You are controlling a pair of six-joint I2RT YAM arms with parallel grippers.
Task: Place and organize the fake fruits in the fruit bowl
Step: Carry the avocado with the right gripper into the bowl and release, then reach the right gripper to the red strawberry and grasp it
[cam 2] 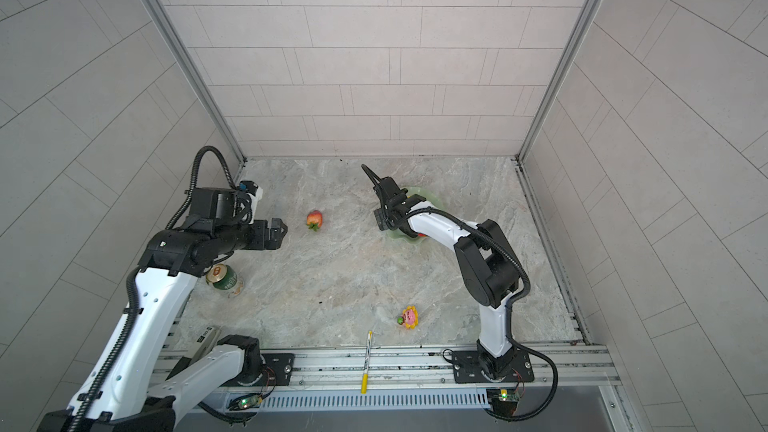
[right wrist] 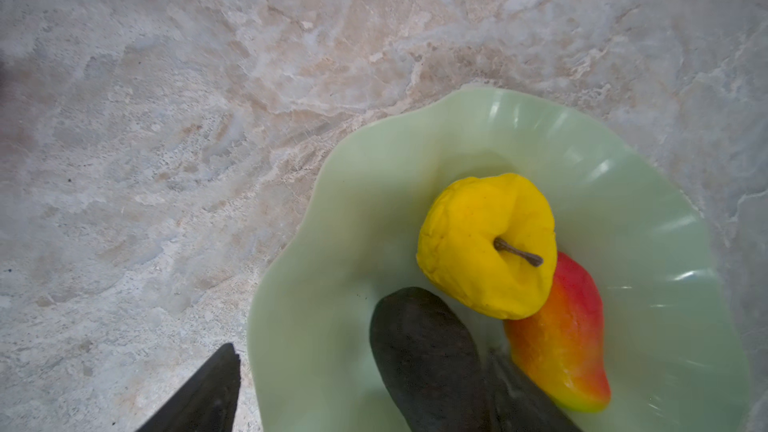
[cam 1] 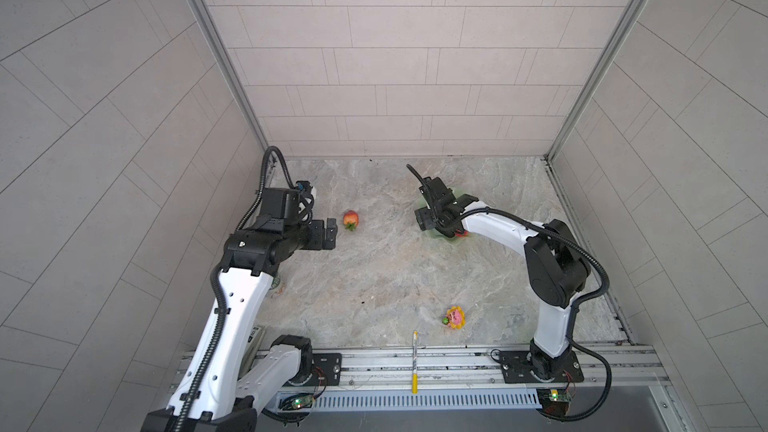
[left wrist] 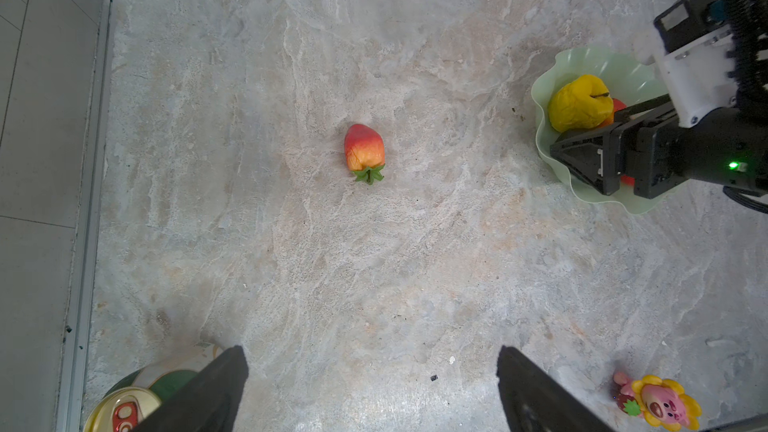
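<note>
Over the fruit bowl point(right wrist: 498, 126), toward the back right of the marbled worktop point(cam 1: 374, 276), the right pincer point(right wrist: 363, 351) points down with its jaws wide apart, clamped on nothing. The blackish oval fruit point(right wrist: 424, 359) lies on the bowl's floor between the two fingers. It is clear of one finger and close to the other, though whether it touches that one cannot be told. Beside it in the bowl sit the bumpy yellow fruit point(right wrist: 469, 251), with a brown stem, and a red-to-yellow mango point(right wrist: 565, 338), the two touching.

The strawberry point(cam 1: 351, 219) lies alone on the bare worktop, well to the left of the bowl in both top views, its green leaves toward the near edge. The left pincer point(left wrist: 370, 351) hangs near it without touching, jaws spread and empty.

Near the front edge stand a yellow-and-pink flower toy point(cam 1: 455, 317) and a yellow-and-white pen point(cam 1: 414, 361) lying across the rail. A green drink can point(cam 2: 224, 280) stands under the left arm.
</note>
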